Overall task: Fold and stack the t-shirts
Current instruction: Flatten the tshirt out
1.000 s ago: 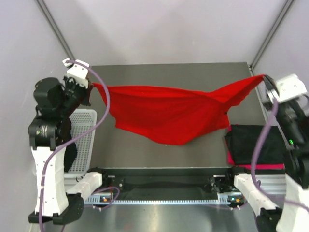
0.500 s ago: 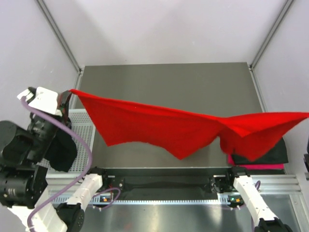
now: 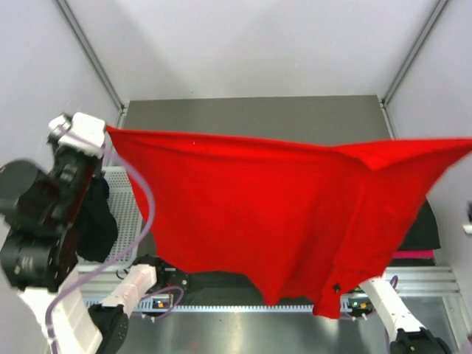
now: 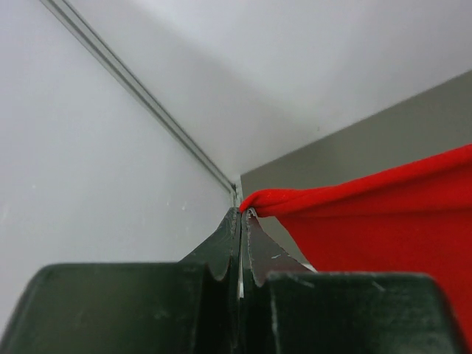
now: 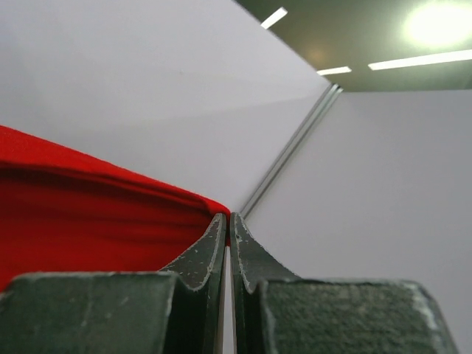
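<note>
Red t-shirt (image 3: 280, 214) spread taut left to right, corners clamped in left gripper (image 4: 242, 215) and right gripper (image 5: 226, 219), body hanging between.

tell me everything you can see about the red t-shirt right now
The red t-shirt is plain, bright red, soft-looking cloth, with no print in view. It is held up in the air and spread wide: the left gripper pinches one upper corner and the right gripper pinches the other, both shut on bunched fabric. The top edge runs taut between them, with a crease near the right end. The lower edge sags in an uneven curve. It seems to hang clear of the table.
</note>
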Action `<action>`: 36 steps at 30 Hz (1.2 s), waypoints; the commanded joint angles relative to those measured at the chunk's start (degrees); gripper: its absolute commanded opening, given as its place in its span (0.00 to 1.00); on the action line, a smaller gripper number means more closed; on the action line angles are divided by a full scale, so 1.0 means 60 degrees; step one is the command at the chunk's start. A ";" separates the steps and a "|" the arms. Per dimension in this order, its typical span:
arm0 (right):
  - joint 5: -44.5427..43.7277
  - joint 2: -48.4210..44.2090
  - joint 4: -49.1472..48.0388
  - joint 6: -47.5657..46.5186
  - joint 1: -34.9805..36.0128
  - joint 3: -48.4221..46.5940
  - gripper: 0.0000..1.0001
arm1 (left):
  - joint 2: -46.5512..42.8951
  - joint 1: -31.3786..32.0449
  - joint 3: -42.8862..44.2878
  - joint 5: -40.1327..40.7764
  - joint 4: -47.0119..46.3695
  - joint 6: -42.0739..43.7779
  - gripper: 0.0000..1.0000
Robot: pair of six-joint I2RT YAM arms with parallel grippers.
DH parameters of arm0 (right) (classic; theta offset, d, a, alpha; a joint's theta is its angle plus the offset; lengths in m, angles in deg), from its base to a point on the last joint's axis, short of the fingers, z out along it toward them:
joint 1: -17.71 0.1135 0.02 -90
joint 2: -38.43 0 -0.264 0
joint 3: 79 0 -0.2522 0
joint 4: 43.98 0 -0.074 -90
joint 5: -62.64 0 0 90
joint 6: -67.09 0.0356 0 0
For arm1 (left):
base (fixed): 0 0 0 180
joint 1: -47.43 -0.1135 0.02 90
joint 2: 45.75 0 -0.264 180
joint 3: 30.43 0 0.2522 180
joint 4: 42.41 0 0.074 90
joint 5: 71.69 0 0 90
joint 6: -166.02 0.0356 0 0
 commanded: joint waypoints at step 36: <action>-0.0918 1.1166 -0.5371 -0.0453 0.0192 0.4627 0.00 | 0.9060 -0.0047 -0.4069 0.1074 -0.5972 0.0162 0.00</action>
